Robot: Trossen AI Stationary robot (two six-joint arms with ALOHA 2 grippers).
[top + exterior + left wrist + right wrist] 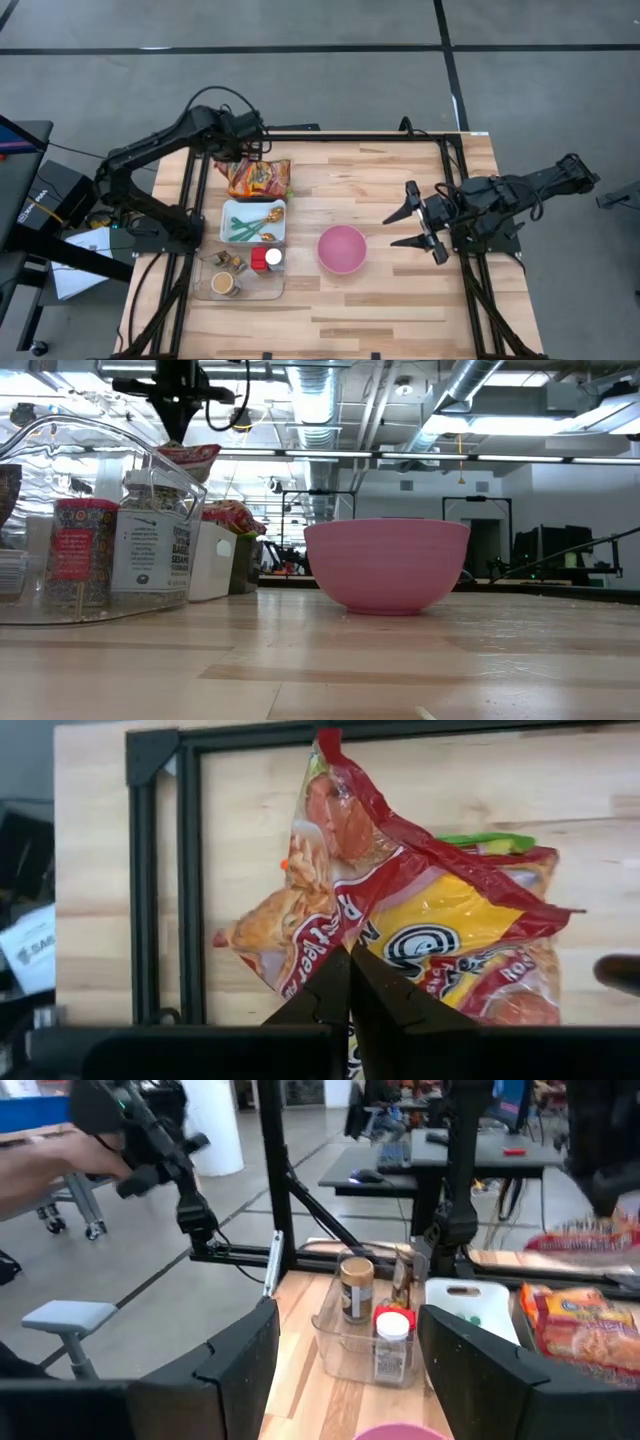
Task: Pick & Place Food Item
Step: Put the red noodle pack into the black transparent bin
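A red and yellow snack bag (400, 890) hangs under my left gripper (348, 955), which is shut on it above the table's far left part (243, 152). In the low view the bag (187, 457) hangs above another snack bag (230, 515) that lies in a dark bin on the table. A pink bowl (342, 248) stands upright mid-table. My right gripper (415, 226) hovers open to the right of the bowl, with nothing between its fingers (240, 1370). My left gripper pinches the bag's crinkled film (340, 942) between its two shut fingers, at the bag's upper end (184, 448). The fingers come from above, pointing steeply down. The bag hangs below them, crumpled, clear of the table and of the bags beneath.
A white tray (228, 212) with green utensils sits near the bags. A clear bin (205, 285) of spice jars stands at the near left. A black frame (330, 135) runs around the table. Bare wood lies near and right of the bowl.
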